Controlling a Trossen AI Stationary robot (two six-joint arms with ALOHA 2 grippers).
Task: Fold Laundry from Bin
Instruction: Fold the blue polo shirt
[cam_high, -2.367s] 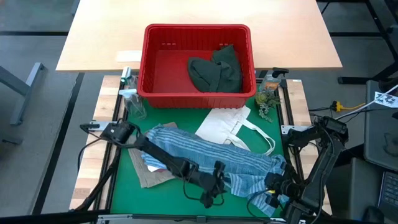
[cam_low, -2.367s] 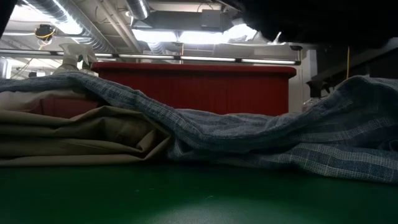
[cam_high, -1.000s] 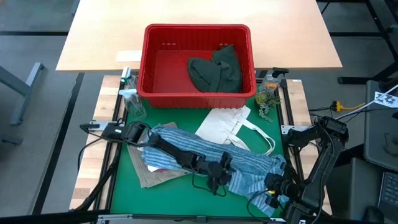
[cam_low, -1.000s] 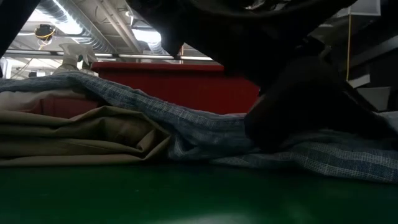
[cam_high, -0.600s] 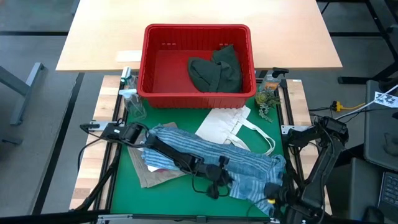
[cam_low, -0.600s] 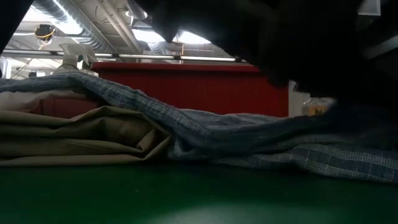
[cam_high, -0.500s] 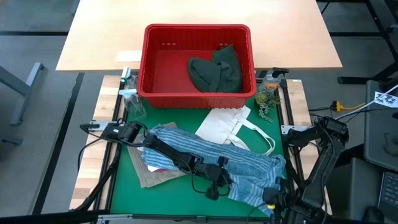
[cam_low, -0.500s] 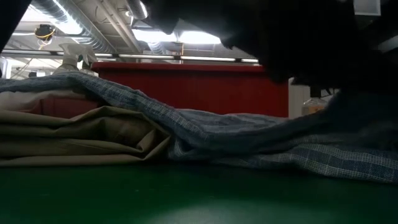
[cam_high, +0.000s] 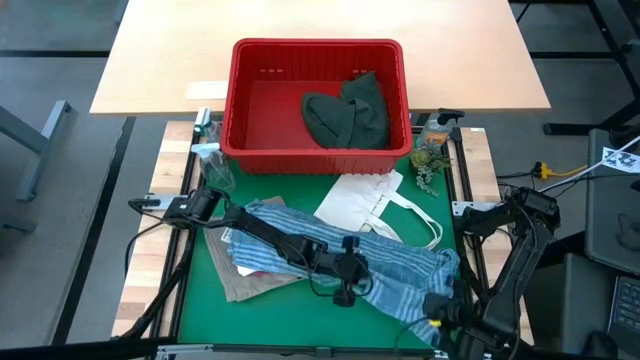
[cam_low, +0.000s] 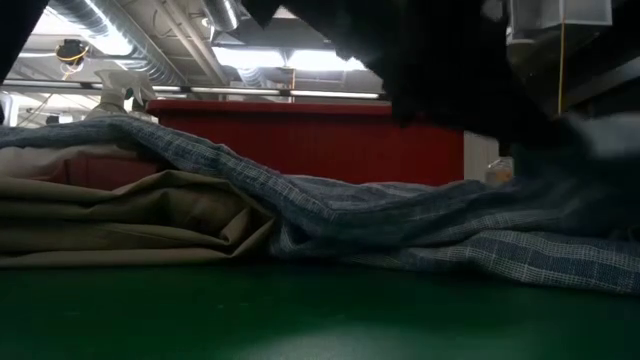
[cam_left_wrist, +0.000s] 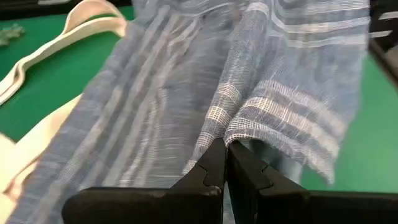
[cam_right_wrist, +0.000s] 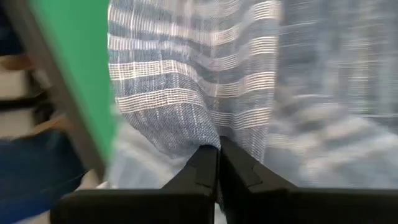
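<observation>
High view: blue-white striped shirt (cam_high: 330, 250) lies lengthwise left to right across the green mat (cam_high: 200, 300). Left gripper (cam_high: 345, 285) pinches its middle; right gripper (cam_high: 437, 312) pinches its right end.

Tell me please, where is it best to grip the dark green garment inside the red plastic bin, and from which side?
Probably from straight above. The dark green garment lies bunched in the right half of the red plastic bin, close to the right wall, so a sideways approach looks blocked by the walls. Its raised folds near the middle of the heap give a two-finger gripper cloth to pinch.
</observation>
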